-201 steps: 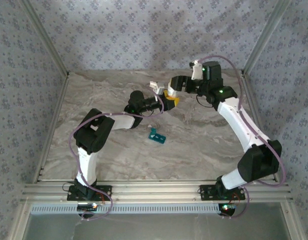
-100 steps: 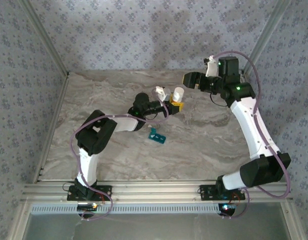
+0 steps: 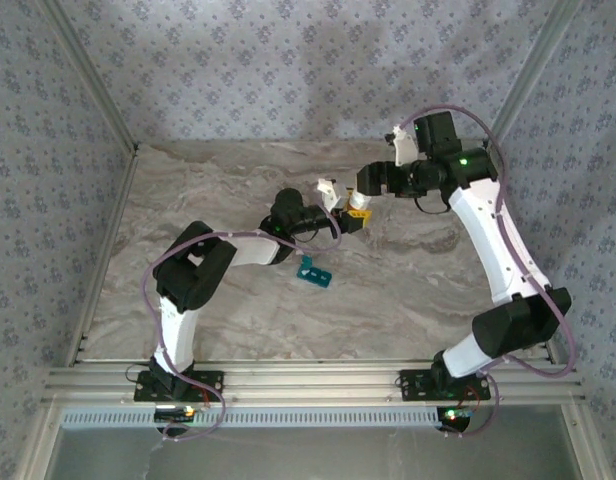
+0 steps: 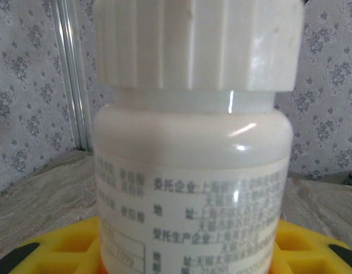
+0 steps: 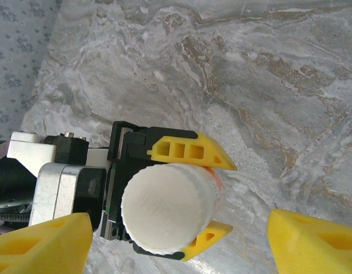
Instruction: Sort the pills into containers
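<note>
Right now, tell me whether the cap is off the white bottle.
No. In the left wrist view, the ribbed white cap sits on the neck of the white bottle.

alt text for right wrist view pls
A white bottle with a ribbed cap, seen from above, is clamped between the left gripper's yellow fingers over a marbled table. The right gripper's yellow fingers stand open either side.

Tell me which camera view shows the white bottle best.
Left wrist view: the white bottle is close, ribbed cap and printed label sharp. Right wrist view shows its cap from above, in the left gripper. Top view shows it tiny.
</note>
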You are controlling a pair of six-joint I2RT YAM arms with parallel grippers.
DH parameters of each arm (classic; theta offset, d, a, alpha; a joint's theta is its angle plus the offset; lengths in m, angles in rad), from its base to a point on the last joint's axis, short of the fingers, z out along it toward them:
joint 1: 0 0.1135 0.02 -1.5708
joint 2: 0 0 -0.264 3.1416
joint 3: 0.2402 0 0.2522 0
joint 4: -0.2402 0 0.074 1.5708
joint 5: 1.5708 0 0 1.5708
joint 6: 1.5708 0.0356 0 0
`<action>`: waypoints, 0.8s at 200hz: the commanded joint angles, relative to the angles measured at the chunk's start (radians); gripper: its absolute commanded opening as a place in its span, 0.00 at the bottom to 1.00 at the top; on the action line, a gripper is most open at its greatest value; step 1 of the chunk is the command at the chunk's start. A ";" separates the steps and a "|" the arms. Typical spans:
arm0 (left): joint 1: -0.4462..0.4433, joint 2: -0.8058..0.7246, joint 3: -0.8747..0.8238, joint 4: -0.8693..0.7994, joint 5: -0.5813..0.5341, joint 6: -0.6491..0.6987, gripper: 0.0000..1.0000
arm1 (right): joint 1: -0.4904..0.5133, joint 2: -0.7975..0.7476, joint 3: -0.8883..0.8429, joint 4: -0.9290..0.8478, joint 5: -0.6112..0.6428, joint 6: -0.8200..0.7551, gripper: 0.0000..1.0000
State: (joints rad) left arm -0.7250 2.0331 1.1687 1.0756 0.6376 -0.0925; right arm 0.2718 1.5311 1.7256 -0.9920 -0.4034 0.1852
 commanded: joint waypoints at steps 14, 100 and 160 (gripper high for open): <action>-0.006 0.010 0.018 -0.008 -0.001 0.021 0.00 | 0.022 0.028 0.062 -0.061 0.048 -0.050 0.81; -0.008 0.012 0.029 -0.028 0.002 0.015 0.00 | 0.046 0.088 0.104 -0.076 0.062 -0.070 0.77; -0.008 0.015 0.037 -0.039 0.002 0.013 0.00 | 0.048 0.103 0.098 -0.066 0.051 -0.072 0.66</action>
State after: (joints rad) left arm -0.7269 2.0331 1.1706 1.0206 0.6380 -0.0868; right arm 0.3134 1.6279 1.7927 -1.0367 -0.3546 0.1299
